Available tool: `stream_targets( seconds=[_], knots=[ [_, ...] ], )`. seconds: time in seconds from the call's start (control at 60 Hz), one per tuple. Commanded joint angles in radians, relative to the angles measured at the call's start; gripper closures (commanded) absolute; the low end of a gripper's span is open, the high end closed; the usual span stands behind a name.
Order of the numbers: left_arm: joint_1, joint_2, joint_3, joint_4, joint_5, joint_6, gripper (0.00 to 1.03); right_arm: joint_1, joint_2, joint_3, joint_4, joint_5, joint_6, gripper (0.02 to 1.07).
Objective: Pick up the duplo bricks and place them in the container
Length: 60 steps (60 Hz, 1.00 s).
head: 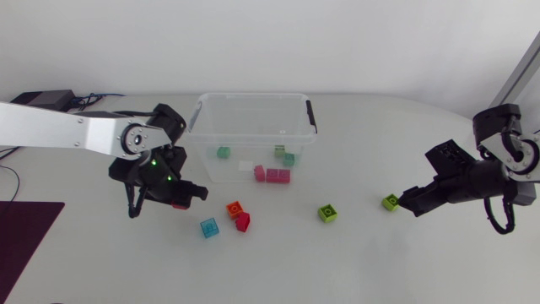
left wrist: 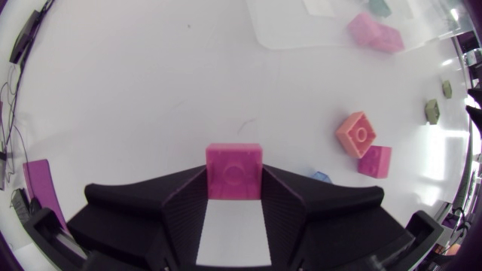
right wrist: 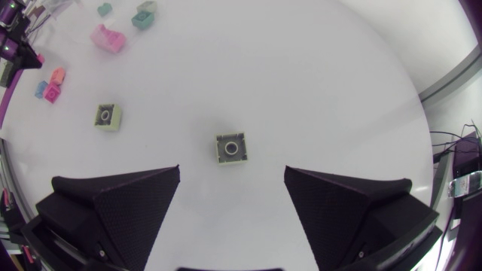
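Left of the container (head: 251, 100): left gripper (left wrist: 234, 184) clenched on magenta brick (left wrist: 234, 162)
Right gripper (right wrist: 232, 172): released; lime brick (right wrist: 230, 147) just ahead, on desk (right wrist: 316, 90)
Container: pink bricks (head: 272, 175), green bricks (head: 224, 152) inside
Desk: orange brick (head: 234, 207), teal brick (head: 208, 227) loose

White table (head: 380, 262); purple mat (head: 25, 245) (flat) at left; black box (head: 46, 99) far-left.

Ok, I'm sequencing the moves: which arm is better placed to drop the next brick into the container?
Left. The left gripper is shut on a magenta brick beside the container. The right gripper is open, farther off, with a green brick ahead of it.
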Motion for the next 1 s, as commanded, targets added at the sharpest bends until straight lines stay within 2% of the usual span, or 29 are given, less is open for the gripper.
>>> stream_targets(
  seconds=[0.0,0.233,0.4,0.45,0.483,0.517,0.533,0.6,0.617,0.633,0.683,0.717,0.833,0.983],
  knots=[
    [-0.005,-0.097,0.022,-0.025,-0.007,0.013,0.71,-0.003,0.067,0.041,0.002,-0.01,-0.05,0.07],
    [0.01,-0.266,0.108,-0.059,0.01,0.039,0.71,0.011,0.228,0.094,0.057,-0.018,-0.066,0.07],
    [0.022,-0.295,0.186,-0.045,0.042,0.037,0.71,0.023,0.301,0.107,0.083,-0.022,-0.073,0.17],
    [0.019,-0.295,0.201,-0.03,0.047,0.033,0.71,0.029,0.308,0.105,0.088,-0.021,-0.075,0.21],
    [0.005,-0.297,0.207,-0.013,0.049,0.031,0.71,0.04,0.317,0.097,0.106,-0.018,-0.075,0.3],
    [-0.001,-0.297,0.209,0.007,0.049,0.028,0.71,0.044,0.322,0.096,0.113,-0.016,-0.076,0.33],
    [-0.016,-0.297,0.206,0.038,0.049,0.022,0.71,0.049,0.327,0.09,0.129,-0.009,-0.076,0.41],
    [-0.036,-0.292,0.206,0.078,0.049,0.017,0.71,0.054,0.33,0.084,0.148,-0.009,-0.075,0.59],
    [-0.036,-0.292,0.206,0.078,0.049,0.017,0.71,0.054,0.33,0.084,0.148,-0.009,-0.075,0.59],
    [-0.047,-0.285,0.21,0.093,0.049,0.014,0.71,0.055,0.336,0.085,0.154,-0.007,-0.07,0.67],
    [-0.059,-0.272,0.22,0.107,0.049,0.013,0.71,0.055,0.345,0.088,0.148,-0.001,-0.07,0.7],
    [-0.064,-0.255,0.233,0.111,0.049,0.006,0.71,0.057,0.351,0.09,0.146,0.008,-0.069,0.77],
    [-0.077,-0.209,0.264,0.13,0.049,0.003,0.71,0.057,0.344,0.09,0.122,0.019,-0.067,0.79],
    [-0.082,-0.116,0.309,0.211,0.049,0.002,0.7,0.086,0.216,0.082,0.048,0.017,-0.052,0.8]
  ],
)
